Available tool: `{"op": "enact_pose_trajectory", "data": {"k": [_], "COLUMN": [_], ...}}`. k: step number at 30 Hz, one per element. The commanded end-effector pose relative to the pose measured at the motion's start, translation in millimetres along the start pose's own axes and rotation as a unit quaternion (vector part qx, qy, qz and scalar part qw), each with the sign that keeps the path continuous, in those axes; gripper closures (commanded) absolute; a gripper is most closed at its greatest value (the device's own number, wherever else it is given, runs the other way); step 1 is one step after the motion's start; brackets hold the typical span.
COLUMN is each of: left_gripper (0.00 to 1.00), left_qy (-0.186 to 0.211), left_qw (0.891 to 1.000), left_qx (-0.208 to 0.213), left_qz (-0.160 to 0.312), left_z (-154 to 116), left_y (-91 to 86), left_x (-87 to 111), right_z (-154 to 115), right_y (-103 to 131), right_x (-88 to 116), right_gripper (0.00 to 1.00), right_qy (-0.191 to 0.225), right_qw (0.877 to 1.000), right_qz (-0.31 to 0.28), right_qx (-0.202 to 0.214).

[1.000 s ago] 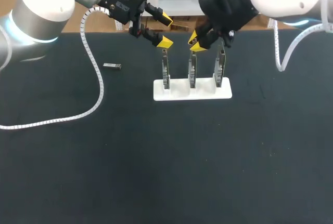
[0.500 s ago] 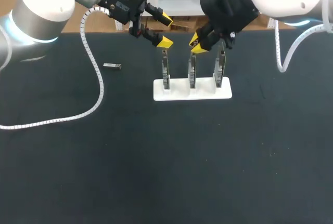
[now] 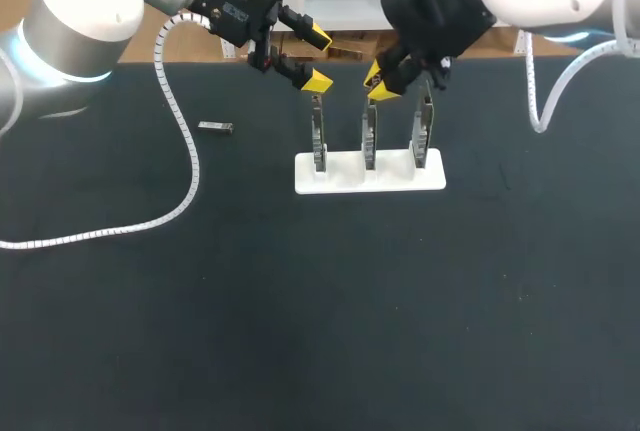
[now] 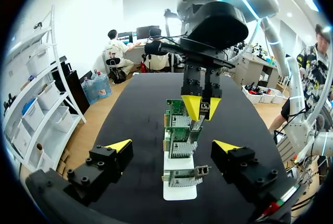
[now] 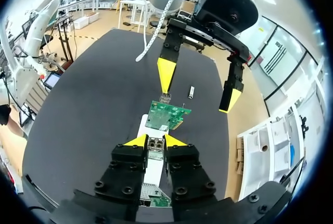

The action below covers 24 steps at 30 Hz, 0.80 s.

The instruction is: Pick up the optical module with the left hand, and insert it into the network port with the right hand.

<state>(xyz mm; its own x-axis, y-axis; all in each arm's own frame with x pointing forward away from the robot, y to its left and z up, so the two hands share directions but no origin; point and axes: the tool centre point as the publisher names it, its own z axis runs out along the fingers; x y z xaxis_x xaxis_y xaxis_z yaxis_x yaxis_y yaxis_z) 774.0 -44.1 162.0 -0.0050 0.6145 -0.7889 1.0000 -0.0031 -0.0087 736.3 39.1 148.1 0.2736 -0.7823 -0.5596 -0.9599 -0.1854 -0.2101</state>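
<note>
A white stand [image 3: 340, 179] holds three upright network cards; the middle card [image 3: 369, 141] has its port end up. My right gripper [image 3: 376, 82] hovers just above that card, shut on a small metal optical module [image 5: 155, 144], also seen as the module [image 4: 205, 110] between its yellow tips in the left wrist view. My left gripper [image 3: 318, 58] stands open and empty, up over the left card [image 3: 318, 139] with the stand [image 4: 179, 190] ahead of it. A second optical module [image 3: 215, 128] lies flat on the black table, left of the stand.
A white spiral hose [image 3: 185, 181] from my left arm trails across the table's left side. The right card [image 3: 425, 133] stands close beside my right gripper. The black mat in front of the stand is bare.
My right gripper has shifted only slightly above the middle card. The left arm and the module on the table have not moved.
</note>
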Motion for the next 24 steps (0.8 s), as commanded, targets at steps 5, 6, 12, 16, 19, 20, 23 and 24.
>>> {"op": "enact_pose_trajectory", "data": {"k": [5,6,12,16,19,20,23,24], "left_gripper": [0.0,0.0,0.0,0.0,0.0,0.0,0.0,0.0], "left_qy": [0.002,0.002,0.002,0.002,0.002,0.002,0.002,0.002], "left_qw": [1.0,1.0,1.0,1.0,1.0,1.0,1.0,1.0], "left_qx": [0.0,0.0,0.0,0.0,0.0,0.0,0.0,0.0], "left_qz": [0.0,0.0,0.0,0.0,0.0,0.0,0.0,0.0], "left_z": [-0.1,-0.1,-0.1,-0.1,-0.1,-0.1,-0.1,-0.1], "left_y": [-0.4,-0.4,-0.4,-0.4,-0.4,-0.4,-0.4,-0.4], "left_x": [-0.4,-0.4,-0.4,-0.4,-0.4,-0.4,-0.4,-0.4], "right_z": [0.0,-0.7,-2.9,-3.7,-2.8,-1.5,1.9,2.2], "right_y": [-1.7,-2.0,-3.3,-4.3,-4.7,-4.5,-4.4,-4.5], "right_x": [0.0,-0.2,-2.6,-3.1,-1.9,-1.4,0.2,0.4], "right_gripper": [1.0,1.0,1.0,1.0,1.0,1.0,1.0,1.0], "right_qy": [-0.006,-0.006,-0.007,-0.006,0.002,0.002,0.003,0.004], "right_qw": [1.0,1.0,1.0,1.0,1.0,1.0,1.0,1.0], "right_qz": [-0.003,-0.003,-0.007,-0.009,-0.004,-0.003,0.0,-0.001], "right_qx": [0.01,0.011,0.015,0.015,0.003,-0.002,-0.014,-0.017]}}
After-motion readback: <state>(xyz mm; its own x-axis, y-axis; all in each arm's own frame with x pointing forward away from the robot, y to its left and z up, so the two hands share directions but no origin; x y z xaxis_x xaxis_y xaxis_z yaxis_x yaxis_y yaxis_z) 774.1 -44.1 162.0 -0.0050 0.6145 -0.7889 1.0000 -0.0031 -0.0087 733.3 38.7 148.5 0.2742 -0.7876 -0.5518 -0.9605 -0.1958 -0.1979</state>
